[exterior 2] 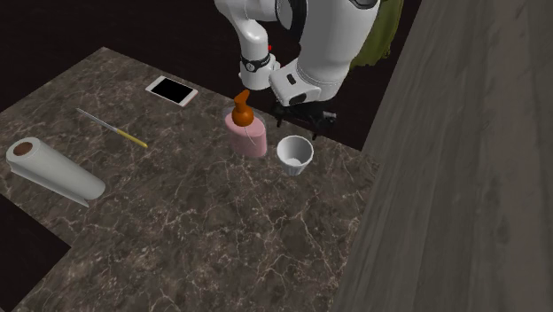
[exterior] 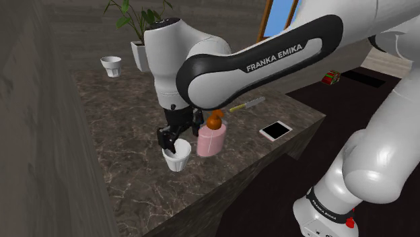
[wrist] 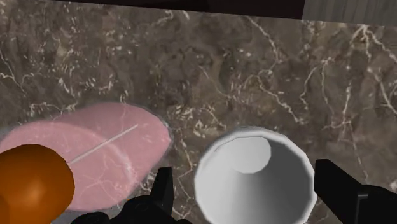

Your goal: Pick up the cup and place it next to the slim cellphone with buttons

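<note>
Wrist view: the hand (wrist: pixel 244 170) is spread wide, its two black fingers (wrist: pixel 162 194) standing on either side of a white cup (wrist: pixel 254 178). The cup stands upright on the dark marbled worktop (wrist: pixel 222 63), mouth up and empty. One finger stands clear of the rim, with a strip of worktop showing between them. The other is just beside the rim, and whether it touches cannot be told. Just beyond the clear finger stands a pink bottle (wrist: pixel 95 156) with an orange top.

Shoulder view: the hand (exterior: pixel 172 143) hangs straight down over the cup (exterior: pixel 176 159), fingertips at about rim height. The cup sits close to the worktop's (exterior: pixel 121 128) near edge. The bottle (exterior: pixel 211 139) is just beside it, towards the shoulder view's right. Farther along that way a white phone (exterior: pixel 276 130) with a dark screen lies flat near the worktop's right corner, well apart from the cup. A thin knife (exterior: pixel 247 105) lies behind the phone. At the far left corner stand a second cup (exterior: pixel 111 65) and a potted plant (exterior: pixel 141 47).

Second exterior view: a white roll (exterior 2: pixel 53 170) lies on its side near the worktop's left edge.
</note>
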